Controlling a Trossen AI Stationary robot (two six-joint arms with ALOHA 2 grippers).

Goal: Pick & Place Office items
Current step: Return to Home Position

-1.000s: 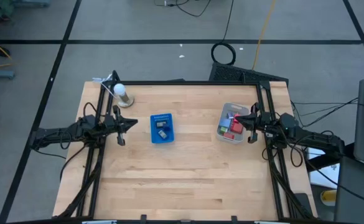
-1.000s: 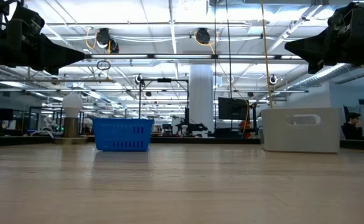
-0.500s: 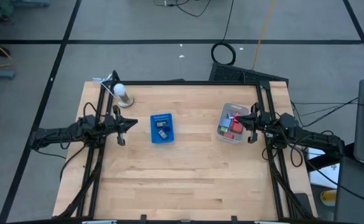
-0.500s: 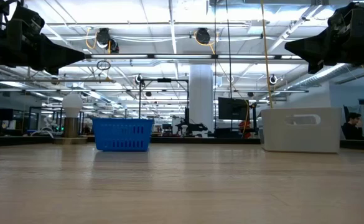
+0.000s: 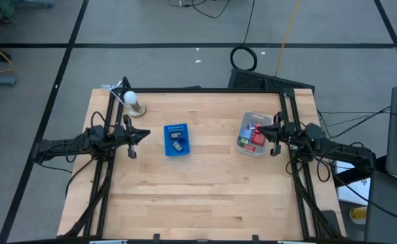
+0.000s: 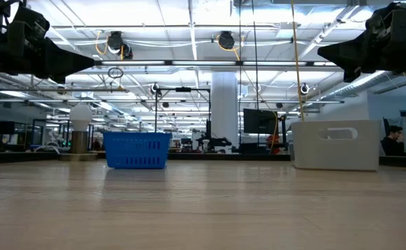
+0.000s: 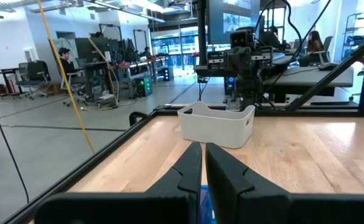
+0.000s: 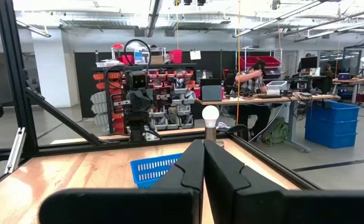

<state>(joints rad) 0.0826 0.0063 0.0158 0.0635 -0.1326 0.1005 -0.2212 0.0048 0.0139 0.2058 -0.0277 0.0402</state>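
Where right tool [image 5: 269, 133] hangs, items [image 5: 256, 139] lie.

A blue basket [image 6: 137, 150] and a white bin [image 6: 335, 154] (handle slot [image 6: 337, 133] facing the camera) stand well apart on the wooden table [image 6: 203, 208].

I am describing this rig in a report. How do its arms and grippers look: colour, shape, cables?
The left arm and right arm are black, slim and jointed, with dark cables looping beside them. The left gripper and right gripper each have two black angular fingers tapering to thin tips.
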